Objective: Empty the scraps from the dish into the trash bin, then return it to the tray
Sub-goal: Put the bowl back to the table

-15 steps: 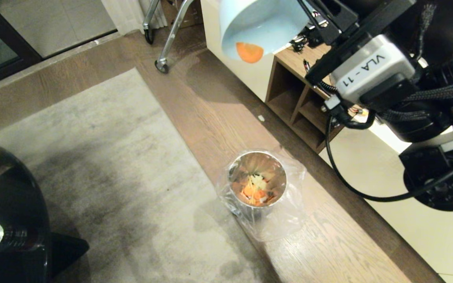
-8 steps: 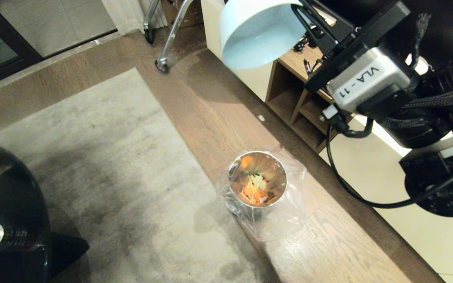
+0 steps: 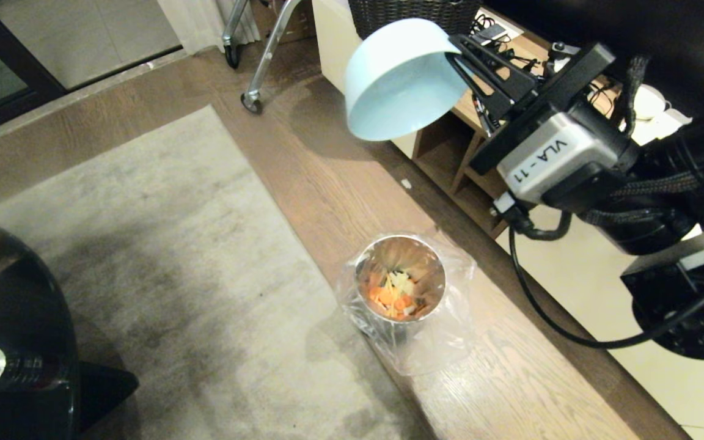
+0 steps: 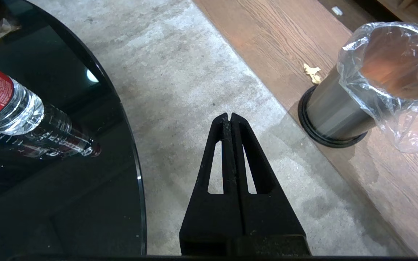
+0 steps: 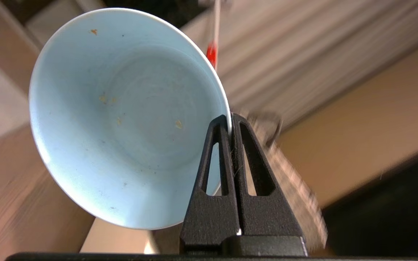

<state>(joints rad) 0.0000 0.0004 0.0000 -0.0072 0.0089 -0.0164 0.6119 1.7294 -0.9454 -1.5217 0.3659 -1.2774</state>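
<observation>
You are looking down at a grey rug (image 3: 144,244) that covers most of the floor, with a strip of wooden flooring (image 3: 340,183) running along its far side and a pale cabinet with open wooden shelves (image 3: 450,165) beyond that. At the robot's left sits a round black glass table (image 4: 60,174) with a clear water bottle (image 4: 2,105) standing on it, red label showing. Your right arm reaches in from the right of the head view, and the right gripper (image 3: 453,49) is clamped tight on the rim of the dish (image 3: 398,79), one finger inside the bowl and the other against its outside. The dish is held high in the air, tipped steeply so its mouth faces down and back towards the robot; in the right wrist view its pale-blue inside (image 5: 122,116) carries only a few tiny specks. The trash bin (image 3: 399,287) stands on the wooden flooring, well below the dish and nearer the robot, its clear bag folded out over the rim. The scraps (image 3: 395,293) lie at the bottom of the bin as a small heap of orange, yellow and whitish pieces. One small yellowish bit (image 4: 312,72) lies on the floor just beside the bin's base. The left gripper (image 4: 230,117) hangs over the rug near the table edge, fingers pressed together and holding nothing.
</observation>
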